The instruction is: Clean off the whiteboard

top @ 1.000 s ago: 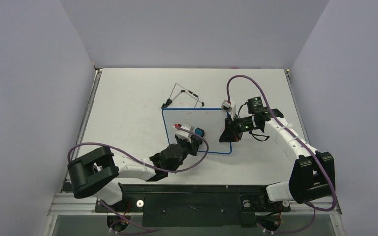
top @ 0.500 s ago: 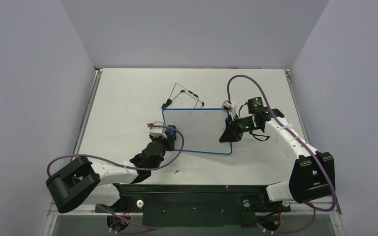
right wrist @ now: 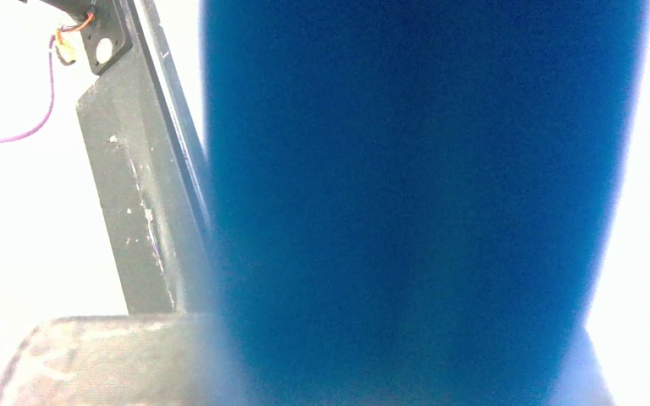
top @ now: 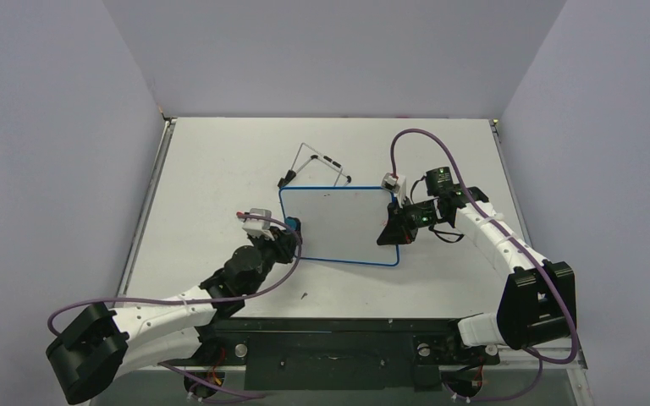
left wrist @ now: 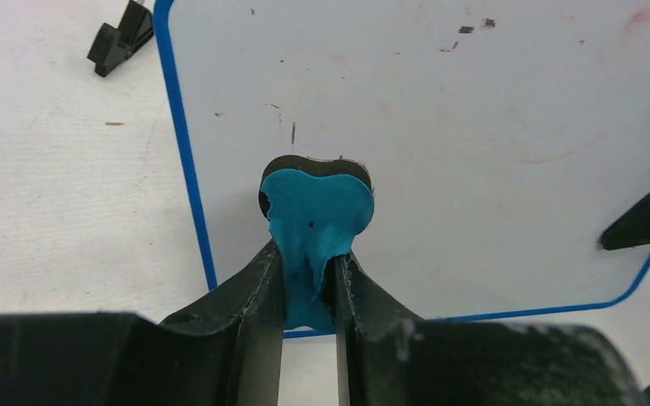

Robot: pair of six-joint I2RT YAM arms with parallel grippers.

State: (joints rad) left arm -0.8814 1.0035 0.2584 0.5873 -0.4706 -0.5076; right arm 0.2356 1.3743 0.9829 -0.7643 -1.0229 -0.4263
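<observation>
Since a second ago the left gripper (left wrist: pixel 311 264) has slid off the middle of the whiteboard (top: pixel 343 227) to its left rim, and the left arm's elbow has swung far out toward the near-left corner of the table (top: pixel 212 169). The right gripper (top: pixel 390 230) has not moved from the board's right edge. The whiteboard has also kept its place, propped up mid-table with its black wire stand (top: pixel 317 162) splayed out behind it.

The left fingers are clenched on the eraser (left wrist: pixel 315 210), a soft teal block with a dark underside, squeezed into a lobed shape. It is pressed to the board just inside the thin blue rim. The surface is glossy white with rounded corners, flecked with black specks and faint red smears (mostly toward the right side).

The right jaws are closed. That wrist view is only blurred deep blue, so whether they pinch the rim is unclear.
</observation>
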